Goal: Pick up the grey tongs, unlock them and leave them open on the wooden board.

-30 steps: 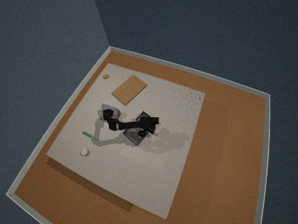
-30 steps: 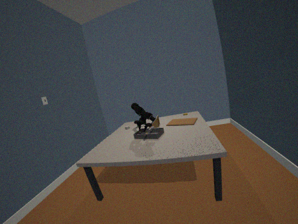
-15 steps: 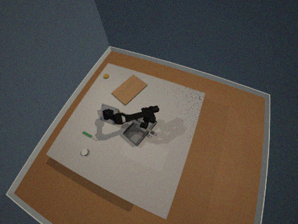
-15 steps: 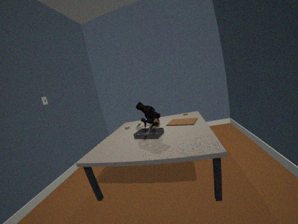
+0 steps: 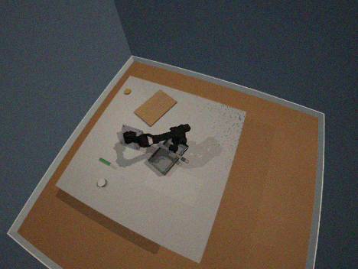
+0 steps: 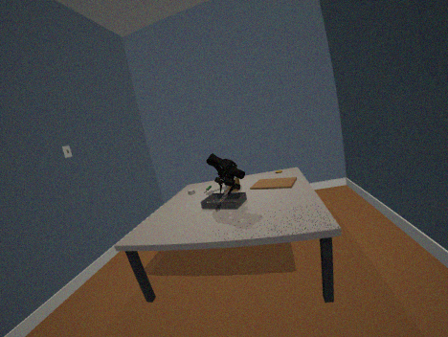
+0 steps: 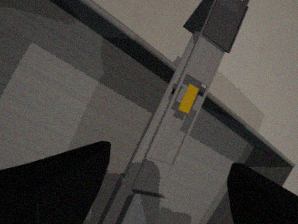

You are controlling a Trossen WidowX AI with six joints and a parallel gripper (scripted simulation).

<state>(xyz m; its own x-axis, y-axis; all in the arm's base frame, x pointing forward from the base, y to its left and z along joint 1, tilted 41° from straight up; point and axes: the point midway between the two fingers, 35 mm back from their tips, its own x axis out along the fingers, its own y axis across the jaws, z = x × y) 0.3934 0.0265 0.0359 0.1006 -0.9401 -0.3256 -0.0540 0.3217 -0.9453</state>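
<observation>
The grey tongs (image 7: pixel 208 52) (image 5: pixel 182 159) lie closed across the dark roasting tin (image 7: pixel 80 12) (image 5: pixel 156 165) (image 6: pixel 232 204). In the wrist view they run diagonally, with a yellow lock tab (image 7: pixel 189 98) near the hinge. My gripper (image 7: pixel 169 163) (image 5: pixel 174 147) (image 6: pixel 223 186) is open and hangs just above the tin. Its two dark fingers stand on either side of the tongs' arms and hold nothing. The wooden board (image 5: pixel 155 107) (image 6: pixel 274 183) lies flat at the far side of the table, apart from the tin.
The arm's base (image 5: pixel 128 134) stands left of the tin. A green stick (image 5: pixel 104 161) (image 6: pixel 208 188) and a white disc (image 5: pixel 101 183) (image 6: pixel 190 192) lie near the left edge. A yellow disc (image 5: pixel 127 91) (image 6: pixel 279 171) lies by the far corner.
</observation>
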